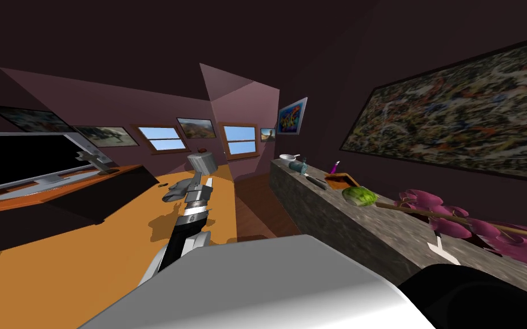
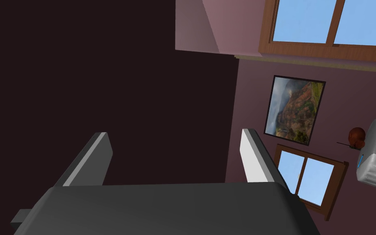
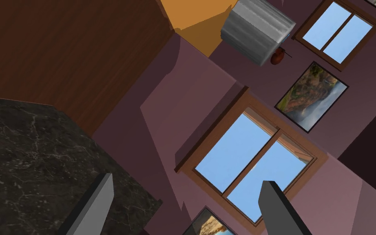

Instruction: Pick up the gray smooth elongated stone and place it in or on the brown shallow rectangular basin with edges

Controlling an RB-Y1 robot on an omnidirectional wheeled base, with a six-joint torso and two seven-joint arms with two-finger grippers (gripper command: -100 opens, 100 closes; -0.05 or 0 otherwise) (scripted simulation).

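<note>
Approach is judged in hand. The left claw (image 2: 175, 134) and right claw (image 3: 187, 179) are held apart, empty. The stone (image 1: 317, 183) is seen on the tabletop (image 1: 336, 214) at one o'clock, beside the basin (image 1: 342, 178); a reach is needed.

Stone (image 1: 317, 183) on counter (image 1: 336, 220), just beside basin (image 1: 342, 181); cabbage (image 1: 360, 196) nearer me.

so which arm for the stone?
Right, likely. The stone lies on the counter on my right; the open right hand has its marble in view, the left hand points elsewhere.
</note>
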